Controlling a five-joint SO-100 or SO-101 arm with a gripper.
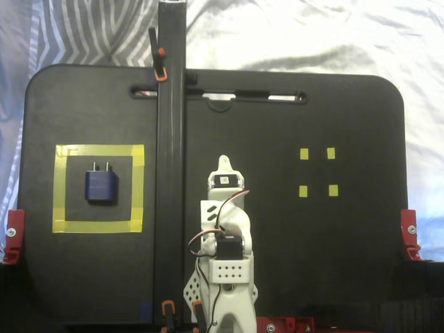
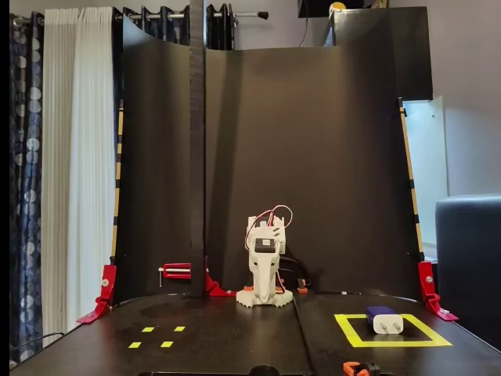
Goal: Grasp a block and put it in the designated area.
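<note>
The dark navy block (image 1: 101,185) lies inside the large yellow tape square (image 1: 138,187) at the left of the black board in a fixed view, its two pale prongs pointing to the far edge. In the other fixed view the block (image 2: 383,319) lies in the same square (image 2: 349,332) at the lower right. My gripper (image 1: 223,165) is at the board's middle, well to the right of the square, on the folded white arm (image 2: 266,262). Its jaws look shut and hold nothing.
A long black bar lies between arm and square, held by orange clamps (image 1: 160,71). Several tiny yellow tape squares (image 1: 318,172) mark the right half. Red clamps (image 1: 409,232) grip the board's side edges. Black backdrop panels (image 2: 313,157) rise behind the arm.
</note>
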